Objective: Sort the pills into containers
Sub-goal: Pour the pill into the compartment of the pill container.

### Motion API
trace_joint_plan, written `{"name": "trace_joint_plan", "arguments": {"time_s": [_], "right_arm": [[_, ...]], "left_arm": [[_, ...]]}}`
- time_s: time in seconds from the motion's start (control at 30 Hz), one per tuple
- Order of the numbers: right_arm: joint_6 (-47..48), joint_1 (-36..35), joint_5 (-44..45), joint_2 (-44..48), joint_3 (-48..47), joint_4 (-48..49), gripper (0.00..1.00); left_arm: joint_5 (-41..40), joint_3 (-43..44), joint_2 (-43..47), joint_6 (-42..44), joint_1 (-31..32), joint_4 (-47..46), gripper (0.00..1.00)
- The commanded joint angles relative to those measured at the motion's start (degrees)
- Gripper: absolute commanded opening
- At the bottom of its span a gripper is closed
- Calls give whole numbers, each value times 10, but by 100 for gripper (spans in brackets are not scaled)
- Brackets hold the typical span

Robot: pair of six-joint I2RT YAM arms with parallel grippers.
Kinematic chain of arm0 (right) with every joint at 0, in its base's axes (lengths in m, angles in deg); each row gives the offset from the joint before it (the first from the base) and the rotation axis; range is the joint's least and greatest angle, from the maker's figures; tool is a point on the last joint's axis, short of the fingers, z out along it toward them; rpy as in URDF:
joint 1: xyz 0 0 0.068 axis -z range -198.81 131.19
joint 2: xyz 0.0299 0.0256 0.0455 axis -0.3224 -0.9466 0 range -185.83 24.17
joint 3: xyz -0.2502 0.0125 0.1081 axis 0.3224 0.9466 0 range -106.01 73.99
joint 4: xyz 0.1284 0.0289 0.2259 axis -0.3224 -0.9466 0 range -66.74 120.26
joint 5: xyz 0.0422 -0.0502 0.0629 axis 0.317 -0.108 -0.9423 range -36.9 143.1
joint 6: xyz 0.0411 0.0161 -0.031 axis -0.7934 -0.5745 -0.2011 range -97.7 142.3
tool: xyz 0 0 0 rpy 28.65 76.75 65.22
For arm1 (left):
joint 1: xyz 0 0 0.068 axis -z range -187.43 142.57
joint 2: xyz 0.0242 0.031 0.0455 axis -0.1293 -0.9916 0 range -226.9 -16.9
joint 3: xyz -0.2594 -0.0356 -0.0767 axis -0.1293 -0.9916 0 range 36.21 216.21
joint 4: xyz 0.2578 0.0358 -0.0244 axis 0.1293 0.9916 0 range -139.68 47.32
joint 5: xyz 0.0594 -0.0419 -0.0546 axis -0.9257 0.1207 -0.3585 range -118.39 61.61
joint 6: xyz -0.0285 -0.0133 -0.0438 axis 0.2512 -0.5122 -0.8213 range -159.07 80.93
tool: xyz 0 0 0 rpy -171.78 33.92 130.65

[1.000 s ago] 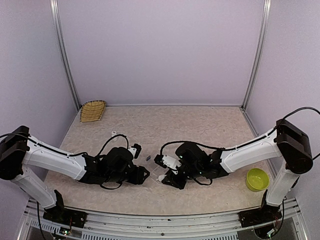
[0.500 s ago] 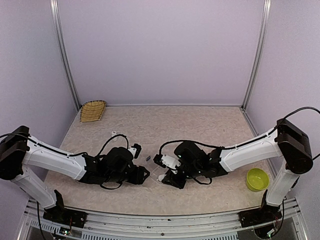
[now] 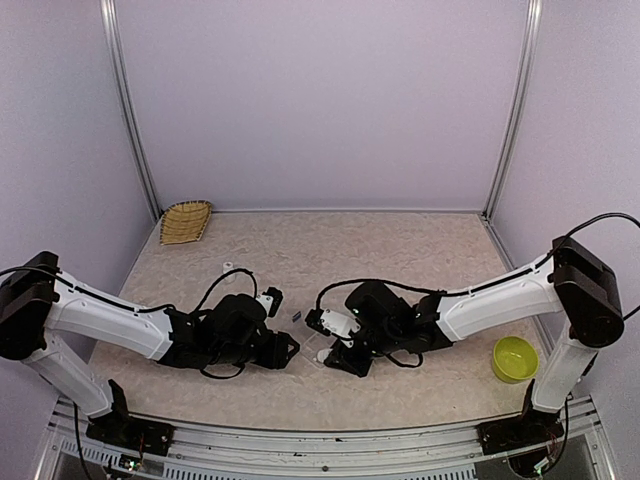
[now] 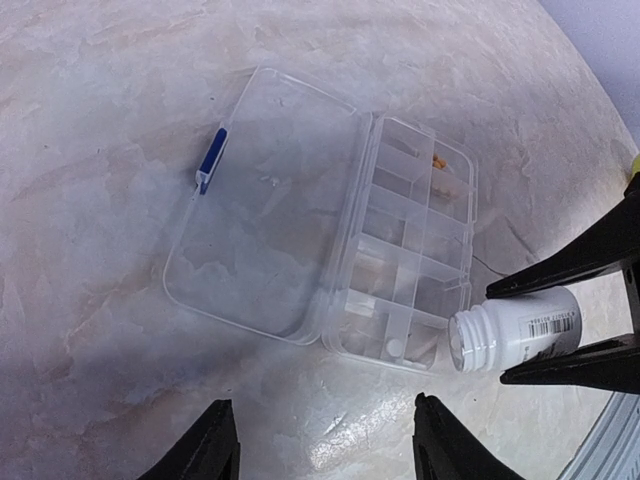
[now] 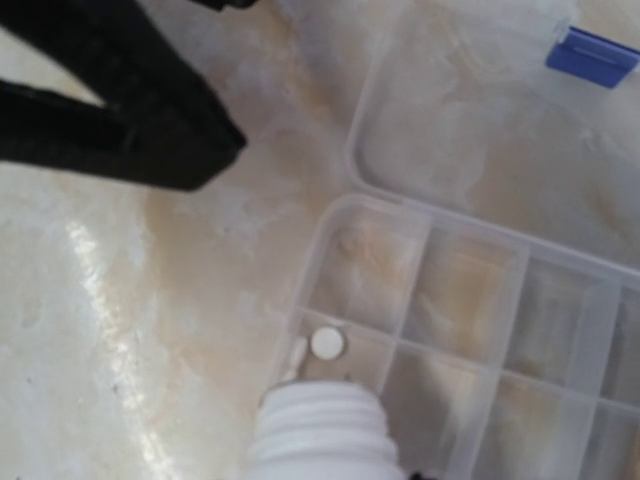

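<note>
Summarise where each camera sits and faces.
Top external: above and behind the robot, looking down on the beige table; both arms show.
Left wrist: looks down on the clear flat plastic organizer box; open left pincer at the bottom edge.
Right wrist: close over the box's cells; small white round plastic bottle at bottom, left pincer's fingers top left.
Shared: both wrist views show box and bottle.

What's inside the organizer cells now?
One end cell of the organizer holds orange pills, the opposite corner cell a white pill. The bottle neck hides part of that cell.
</note>
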Motion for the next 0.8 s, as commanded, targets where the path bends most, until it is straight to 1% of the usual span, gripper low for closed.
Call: {"name": "trace_joint_plan", "arguments": {"time_s": [0.0,0.17,0.57,0.77], "right_arm": [[7,-7,9,-12,-21,-22,19],[8,-7,8,-17,-23,-29,19],[9,-10,-1,-10,-21,-14,19],[8,-11,-5,2,-9,2,21]], "left_arm": [[1,10,-1,3,5,-3,58],[1,10,-3,2,5,-4,58],[2,6,-5,-1,5,-8,58],[3,2,-5,-2,5,-11,58]]}}
